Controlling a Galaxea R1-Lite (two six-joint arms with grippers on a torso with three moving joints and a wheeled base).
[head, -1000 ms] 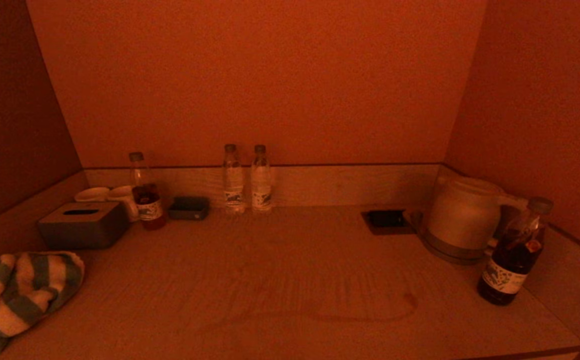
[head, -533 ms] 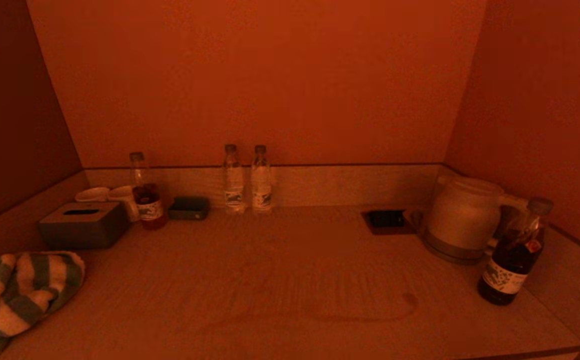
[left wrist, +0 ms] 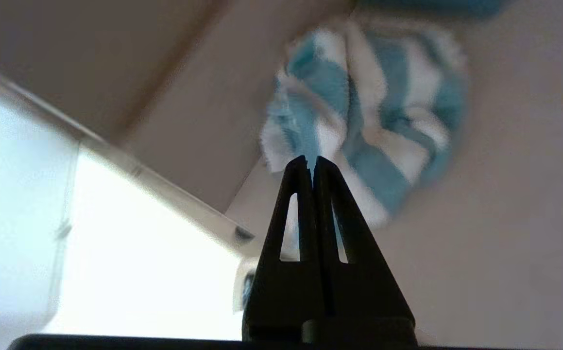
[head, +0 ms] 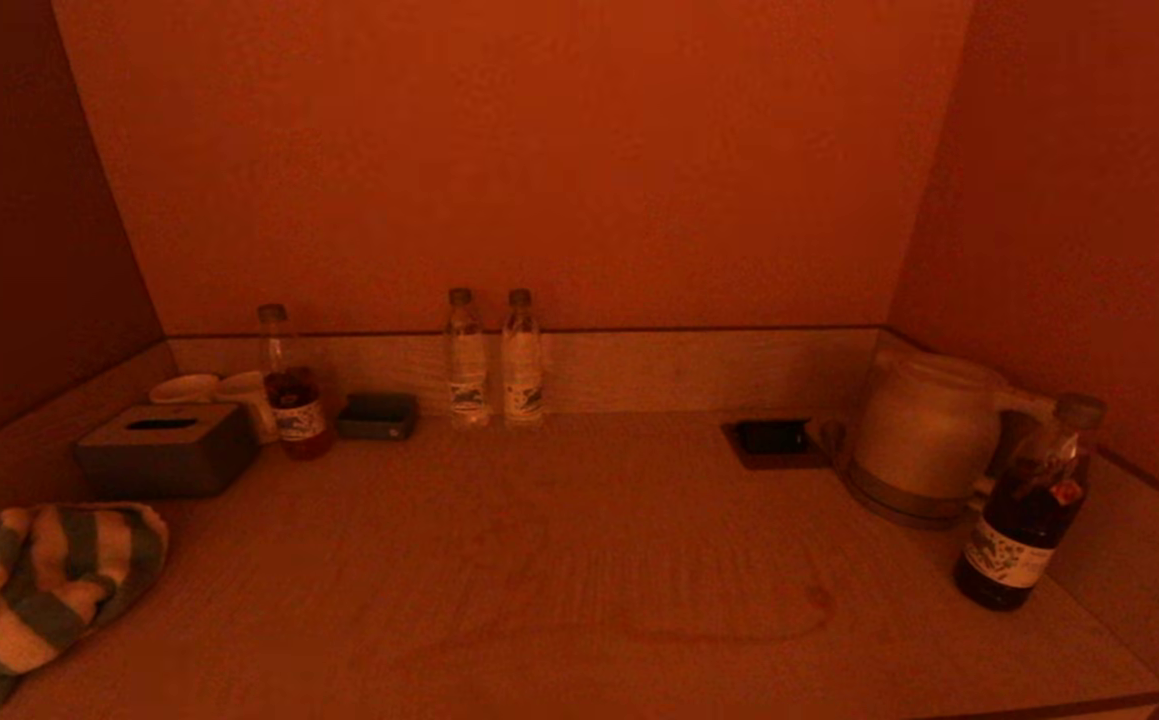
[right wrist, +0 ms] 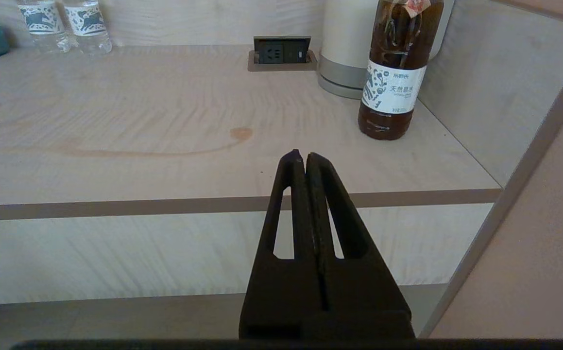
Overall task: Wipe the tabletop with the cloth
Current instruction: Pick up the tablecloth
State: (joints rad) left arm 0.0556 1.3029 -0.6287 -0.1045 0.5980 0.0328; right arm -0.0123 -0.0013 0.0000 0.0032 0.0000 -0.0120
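- At the far left of my head view, the striped cloth (head: 44, 585) lies bunched on the tabletop (head: 559, 540), near its front left corner. A dark sliver sits at that picture's left edge, and I cannot tell what it is.
- Only my left wrist view shows the left gripper (left wrist: 312, 163): its fingers are pressed together with nothing between them, and the tips line up with the near edge of the cloth (left wrist: 366, 116). I cannot tell whether they touch it.
- Behind the cloth stands a grey tissue box (head: 167, 450), with two white cups (head: 214, 390) behind that.
- Just beside the cups stands a bottle of dark drink (head: 289, 385), then a small dark tray (head: 377, 415).
- Two clear water bottles (head: 494, 358) stand side by side at the back wall. My right wrist view catches only their lower halves (right wrist: 65, 22).
- A curved brown stain (head: 729, 625) marks the front centre. The right wrist view shows it more plainly as a thin arc ending in a round spot (right wrist: 241, 133).
- A recessed power socket (head: 772, 438) is set into the top, right of centre.
- A white kettle (head: 924, 435) stands beside it, and a second dark bottle (head: 1024, 510) stands in front of the kettle.
- The right gripper (right wrist: 304, 156) appears only in its own wrist view, fingers closed and empty, held off the table's front edge, facing the stain.
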